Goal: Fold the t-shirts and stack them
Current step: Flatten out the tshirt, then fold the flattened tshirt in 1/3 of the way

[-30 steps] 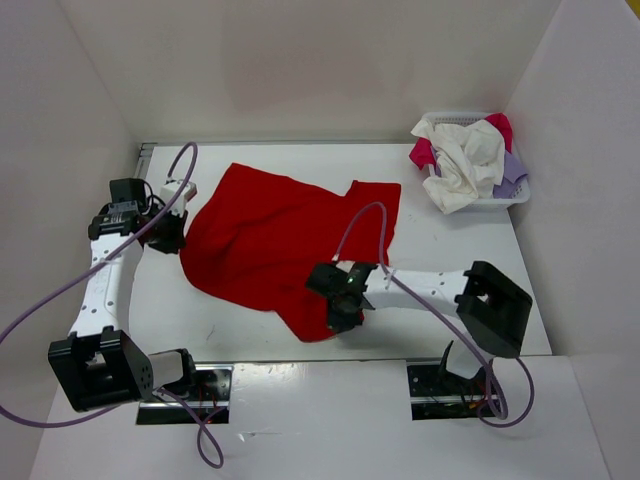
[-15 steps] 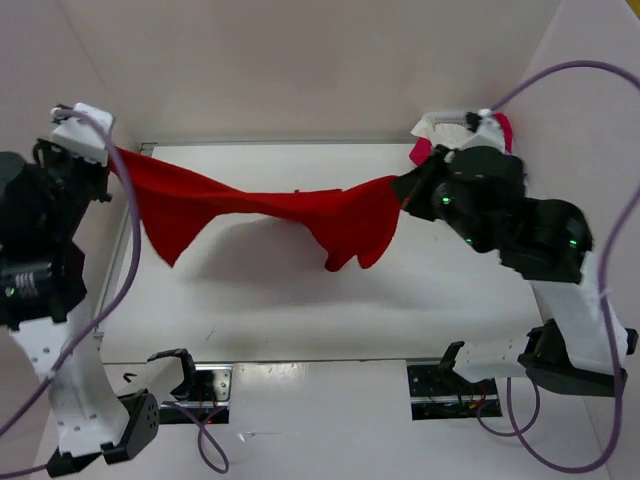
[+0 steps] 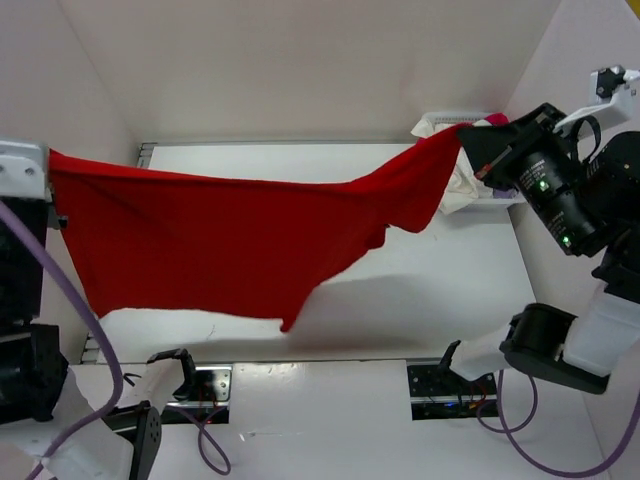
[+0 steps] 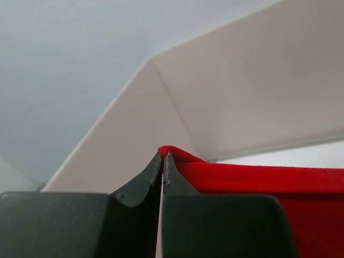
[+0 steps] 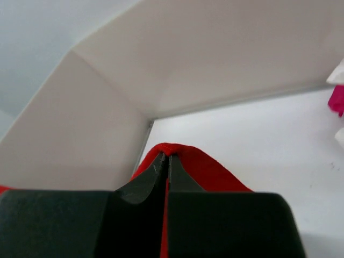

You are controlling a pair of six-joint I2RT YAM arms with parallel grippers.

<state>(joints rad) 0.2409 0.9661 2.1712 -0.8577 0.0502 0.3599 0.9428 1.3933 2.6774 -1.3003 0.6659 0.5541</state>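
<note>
As it is hovering high at the left, the left gripper (image 4: 163, 161) is pinching one corner of the red t-shirt (image 3: 220, 240), fingers pressed together on the cloth. The shirt is hanging stretched above the table (image 3: 450, 290). The right gripper (image 5: 165, 160) is pinching the opposite corner.

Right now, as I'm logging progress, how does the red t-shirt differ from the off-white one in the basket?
The red t-shirt hangs spread out in the air; the off-white t-shirt lies crumpled in the basket. The red one is pinched at both ends by the shut left gripper and right gripper; nothing holds the off-white one. The red shows nearly whole; the off-white is partly hidden behind it. Neither is folded.
</note>
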